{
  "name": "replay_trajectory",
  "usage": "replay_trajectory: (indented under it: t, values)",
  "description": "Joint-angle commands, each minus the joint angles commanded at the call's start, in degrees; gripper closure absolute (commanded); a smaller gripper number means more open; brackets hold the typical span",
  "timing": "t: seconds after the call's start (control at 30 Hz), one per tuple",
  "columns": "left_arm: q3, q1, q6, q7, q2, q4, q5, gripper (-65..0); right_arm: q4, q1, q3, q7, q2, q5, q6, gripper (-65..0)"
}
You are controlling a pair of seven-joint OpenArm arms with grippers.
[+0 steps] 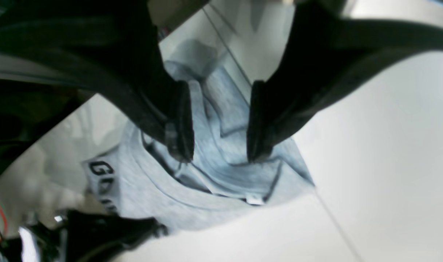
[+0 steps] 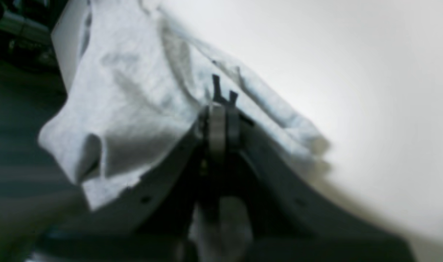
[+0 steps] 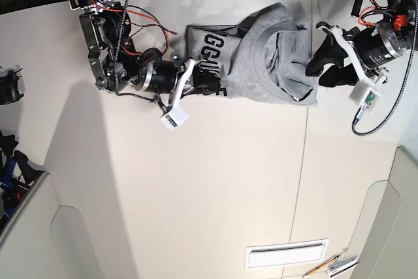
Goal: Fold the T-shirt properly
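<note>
Your shirt (image 3: 261,57) sits bunched at the far edge of the table (image 3: 215,187), long axis running from one gripper to the other, lettering toward the right arm, neck and crumpled folds toward the left.

Left gripper (image 1: 219,145): its 2 fingers stand well apart, nothing between them, hovering just over the rumpled cloth by the collar. In the left wrist view the shirt (image 1: 214,174) lies straight below and past the fingertips, collar label just beyond them. From overhead, that gripper (image 3: 324,63) sits right at the shirt's edge.

Right gripper (image 2: 223,100): fingers pressed together on a pinch of grey cloth (image 2: 134,94), which drapes off to either side of them. Overhead, it (image 3: 196,80) is at the lettered end, touching the shirt.

So you've got 1 end held and 1 end free. The left gripper looks the one to move: the cloth is directly under it, so a short drop and a squeeze should take the collar end. Watch it grabs 1 layer, not the whole bundle.
</note>
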Motion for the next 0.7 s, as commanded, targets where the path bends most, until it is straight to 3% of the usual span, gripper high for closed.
replay_trajectory:
  t: [0.17, 0.3, 0.43, 0.47, 0.57, 0.6, 0.7]
  values:
    - [0.0, 4.68, 0.0, 0.15, 0.02, 0.0, -2.43, -28.6, 11.37, 0.0, -0.07, -4.42, 2.86, 2.47, 0.07, 0.0]
    - [0.0, 8.17, 0.0, 0.13, 0.31, 0.0, -3.63, -29.6, 13.99, -0.02, -1.68, -8.07, 6.1, 6.6, 0.11, 0.0]
    - [0.0, 11.82, 0.0, 0.0, 0.31, -0.02, -3.78, -41.7, 15.17, 0.0, -8.44, -10.08, 10.08, 9.42, 0.52, 0.0]
    - [0.0, 12.74, 0.0, -0.07, 0.31, -0.02, -3.5, -42.2, 16.09, 0.0, -10.82, -10.6, 10.93, 9.44, 0.52, -1.7]
    - [0.0, 14.73, 0.0, -0.11, 0.33, -0.02, -2.82, -42.2, 20.26, 0.0, -17.42, -11.54, 13.51, 9.16, 0.5, -20.1]
    - [0.0, 15.08, 0.0, -0.13, 0.33, -0.04, -2.03, -42.2, 21.79, 0.0, -19.12, -11.5, 14.34, 7.89, 0.5, -22.9]
    - [0.0, 15.76, 0.0, -0.85, 1.7, -1.07, 0.11, -42.2, 23.93, 0.0, -22.53, -10.82, 15.43, 3.45, 0.46, -23.6]
